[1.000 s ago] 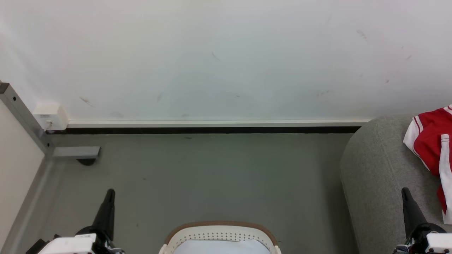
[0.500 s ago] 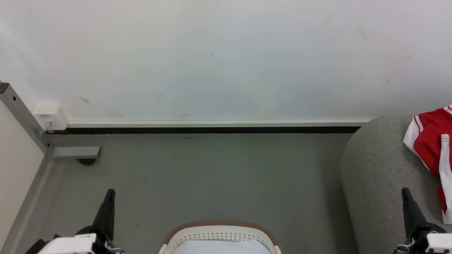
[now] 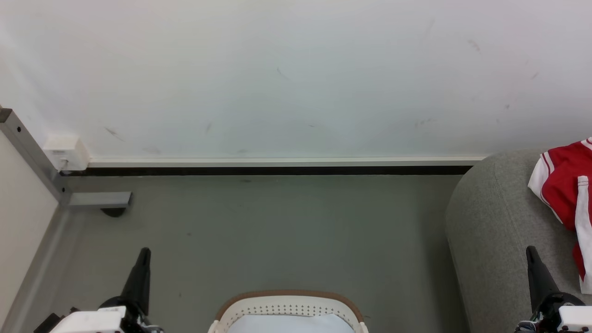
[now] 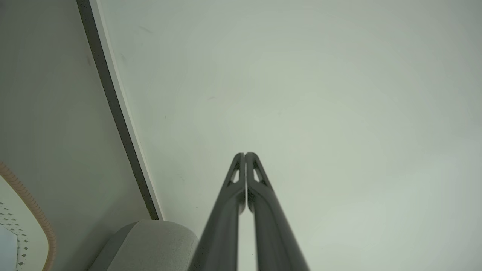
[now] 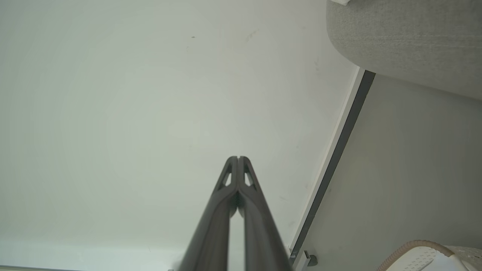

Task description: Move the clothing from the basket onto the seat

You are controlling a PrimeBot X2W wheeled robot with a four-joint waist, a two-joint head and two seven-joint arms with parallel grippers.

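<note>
The red jersey with white trim (image 3: 560, 181) lies on the light-grey upholstered seat (image 3: 490, 222) at the far right, partly cut off by the picture's edge. The off-white perforated laundry basket (image 3: 286, 294) stands on the grey floor (image 3: 277, 231) at the near centre, apart from the seat, with something pale and flat inside it. The left pincer (image 3: 144, 252) hangs over the floor left of the basket, its fingers pressed together on nothing. The right pincer (image 3: 530, 249), also closed and empty, sits over the seat's near part, just left of the jersey.
</note>
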